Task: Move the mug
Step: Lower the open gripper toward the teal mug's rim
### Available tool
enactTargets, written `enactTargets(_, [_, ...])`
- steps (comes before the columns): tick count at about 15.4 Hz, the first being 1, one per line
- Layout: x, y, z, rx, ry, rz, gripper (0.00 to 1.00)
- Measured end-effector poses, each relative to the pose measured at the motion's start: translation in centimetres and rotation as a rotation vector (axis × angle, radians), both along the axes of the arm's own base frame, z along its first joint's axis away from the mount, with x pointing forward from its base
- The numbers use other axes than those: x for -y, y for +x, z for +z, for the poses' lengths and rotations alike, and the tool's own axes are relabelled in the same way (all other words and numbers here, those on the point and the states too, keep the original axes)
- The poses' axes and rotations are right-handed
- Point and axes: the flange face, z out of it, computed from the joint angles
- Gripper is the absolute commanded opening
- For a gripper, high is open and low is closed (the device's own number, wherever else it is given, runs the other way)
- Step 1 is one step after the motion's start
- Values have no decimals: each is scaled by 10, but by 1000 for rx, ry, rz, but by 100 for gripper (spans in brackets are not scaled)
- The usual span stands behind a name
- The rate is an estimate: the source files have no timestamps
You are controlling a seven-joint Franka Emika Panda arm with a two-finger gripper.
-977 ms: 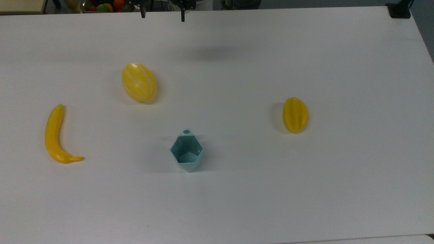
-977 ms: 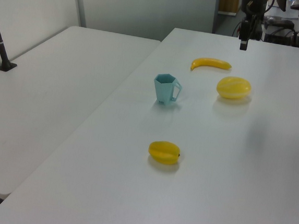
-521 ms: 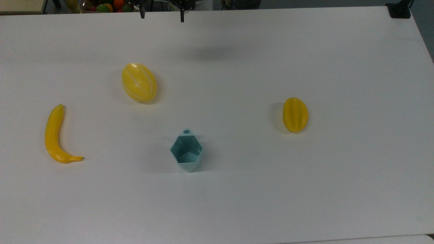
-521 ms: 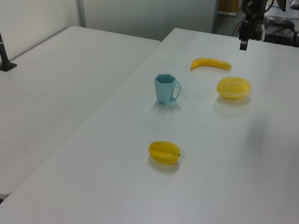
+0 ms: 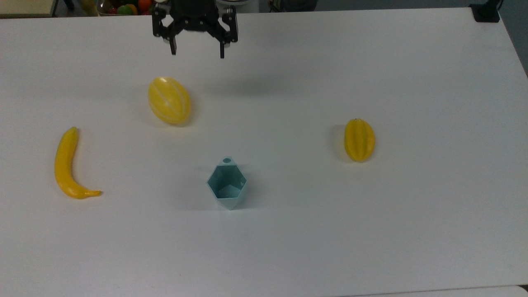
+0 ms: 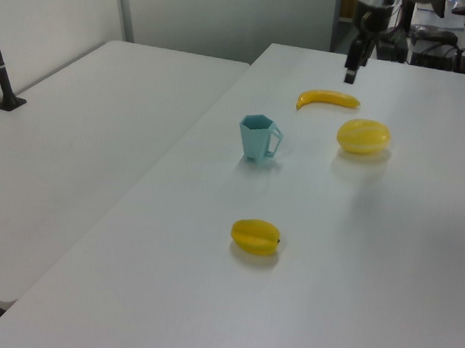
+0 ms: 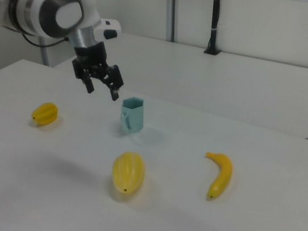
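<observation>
Top view: gripper (image 5: 197, 49) hangs above the table's (image 5: 371, 62) far edge, fingers spread wide, nothing between them, tips pointing down. Its shadow falls on the table just to the top view's right of it. Mug (image 5: 226, 184) stands upright near the table's middle, well apart from the gripper, open mouth up, hexagonal rim, small holed tab on the far side of the rim. Nothing touches it.

Melon (image 5: 169, 100), yellow with pale stripes, lies between gripper and mug, toward the top view's left. Banana (image 5: 67, 164) lies further to the top view's left, curved, stem end toward the near side. Starfruit (image 5: 359, 139) lies to the top view's right of the mug, well apart from it. A bin of mixed fruit (image 5: 123, 7) sits beyond the far edge.

Left view: gripper (image 6: 351, 73) hangs above the far end of the table, above and beyond the banana (image 6: 327, 98). Mug (image 6: 258, 138) shows a handle-like loop on the left view's right side; probably the same holed tab, hard to tell. Melon (image 6: 364, 137) is to the left view's right of the mug, starfruit (image 6: 255, 236) nearer the camera.

Right view: gripper (image 7: 102, 90) is in the air with jaws wide, just to the right view's left of the mug (image 7: 133, 115) and higher than it, not touching. Melon (image 7: 128, 172) is nearest the camera, banana (image 7: 220, 174) to the right view's right, starfruit (image 7: 44, 114) to the right view's left. A second white table (image 7: 249, 89) stands behind.
</observation>
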Motion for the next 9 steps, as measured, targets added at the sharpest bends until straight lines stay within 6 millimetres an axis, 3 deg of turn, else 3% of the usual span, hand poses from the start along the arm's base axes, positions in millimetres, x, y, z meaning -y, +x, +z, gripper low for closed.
enactTargets(5, [-11, 55, -84, 84, 1, 72, 100])
enactTargets(9, [-22, 84, -148, 132, 10, 96, 100])
